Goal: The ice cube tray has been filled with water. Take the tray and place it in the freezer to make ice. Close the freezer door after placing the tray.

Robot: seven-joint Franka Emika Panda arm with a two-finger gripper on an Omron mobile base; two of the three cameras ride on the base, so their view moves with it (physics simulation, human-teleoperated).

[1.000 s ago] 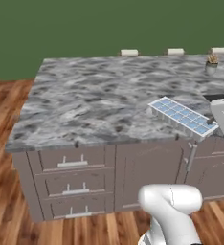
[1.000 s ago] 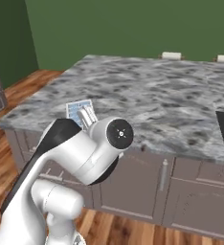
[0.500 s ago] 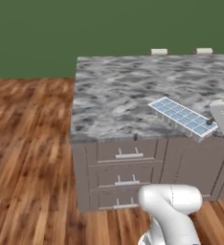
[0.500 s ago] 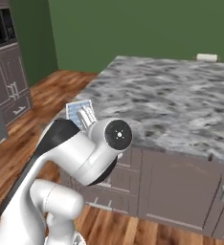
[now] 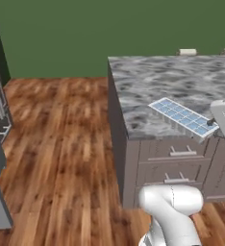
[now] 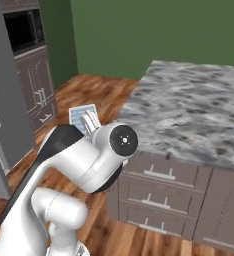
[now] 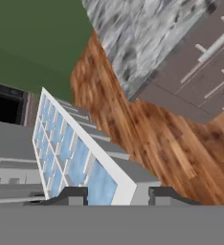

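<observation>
Tray: the ice cube tray is held up off the island counter, one short end clamped at the gripper; in the left base view the tray is seen over the counter's near corner, sloping down toward the hand.
Water: pale blue squares of water are seen in the tray's cells, row after row.
Gripper: the two dark fingertips are closed against the tray's near end, one at each side of it.
Arm: the white elbow is seen low in front of the island counter; in the right base view the tray's far end sticks up behind it.
Island counter: grey marbled top, grey drawers with bar handles below its front edge.
Floor: wood planks are laid left of the island counter.
Wall: green, behind the island counter.
Cabinets: grey units with a dark microwave are set well left of the island counter.
</observation>
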